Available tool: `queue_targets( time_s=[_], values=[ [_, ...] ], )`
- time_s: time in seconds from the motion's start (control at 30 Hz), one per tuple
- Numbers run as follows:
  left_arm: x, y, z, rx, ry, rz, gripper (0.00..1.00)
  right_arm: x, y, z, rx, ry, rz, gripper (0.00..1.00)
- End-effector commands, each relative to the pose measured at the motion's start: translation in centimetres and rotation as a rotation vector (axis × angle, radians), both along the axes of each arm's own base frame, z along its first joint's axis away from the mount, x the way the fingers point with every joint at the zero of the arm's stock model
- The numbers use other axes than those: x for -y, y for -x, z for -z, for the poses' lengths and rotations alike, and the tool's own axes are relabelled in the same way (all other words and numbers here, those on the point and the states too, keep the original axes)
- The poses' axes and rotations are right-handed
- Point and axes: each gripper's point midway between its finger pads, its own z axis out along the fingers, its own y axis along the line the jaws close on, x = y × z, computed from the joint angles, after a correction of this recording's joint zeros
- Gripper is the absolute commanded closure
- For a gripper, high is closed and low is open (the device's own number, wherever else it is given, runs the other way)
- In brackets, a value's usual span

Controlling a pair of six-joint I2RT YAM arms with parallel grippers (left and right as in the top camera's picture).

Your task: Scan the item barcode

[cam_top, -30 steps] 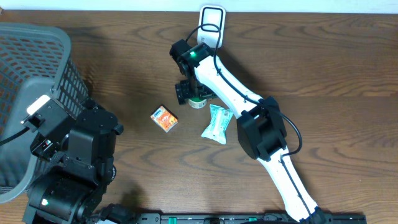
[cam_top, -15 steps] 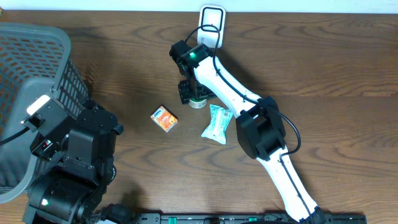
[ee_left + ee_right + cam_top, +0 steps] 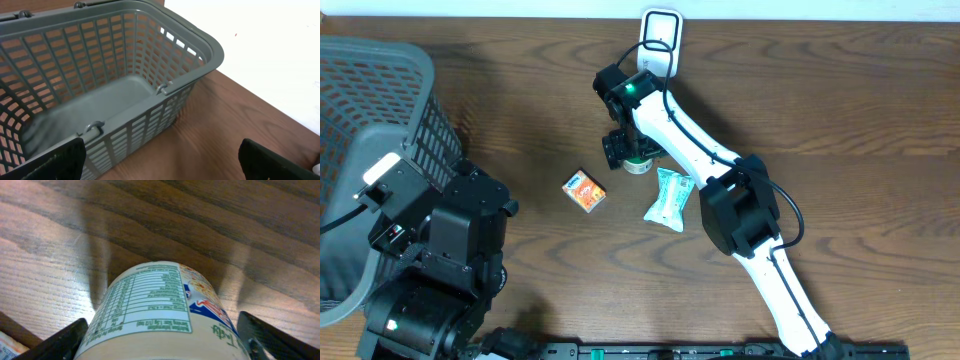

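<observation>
At a dark wooden table (image 3: 860, 90), the right gripper (image 3: 161, 324) hangs low over a labelled cup (image 3: 145, 292). Its two black fingers (image 3: 55, 342) are spread wide on either side of the container's printed wall, and whether they press on it cannot be told from here. The cup is in the middle of the table's far half, its nutrition panel turned up toward the wrist. It is just short of the white scanner (image 3: 660, 30), which stands at the table's far edge against the pale wall. Nearer the front, an orange box (image 3: 585, 191) lies just left of the cup and a teal pouch (image 3: 669, 198) just right. The two are apart from each other, and both are close to the white right arm (image 3: 690, 140), which slants in from the front right corner. To that arm's right, bare wood runs to the frame's edge, the widest room on the table. A narrower strip of wood separates the box from the grey mesh basket (image 3: 210, 45), which fills the left end of the table. The left gripper (image 3: 160, 150) hovers beside the basket's near rim, fingers wide apart with nothing between them, looking down into its hollow. The black left arm (image 3: 440, 250) crowds the front left corner.
</observation>
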Motion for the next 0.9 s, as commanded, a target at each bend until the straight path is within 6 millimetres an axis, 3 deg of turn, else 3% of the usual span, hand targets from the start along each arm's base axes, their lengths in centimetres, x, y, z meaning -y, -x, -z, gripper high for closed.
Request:
queue_targets(
  time_s=[0.0,0.3,0.87],
  values=[
    [-0.3,0.2,-0.6,0.016,0.003,-0.014,0.02,0.7,-0.2,0.8,-0.017,0.012,-0.061,0.08],
    [-0.3,0.2,-0.6,0.017,0.003,-0.014,0.02,0.7,-0.1,0.7,-0.020,0.013,-0.095,0.08],
    [-0.3,0.2,-0.6,0.017,0.003,-0.014,0.02,0.6,0.4,1.7,-0.032,0.020,-0.108,0.36]
  ],
)
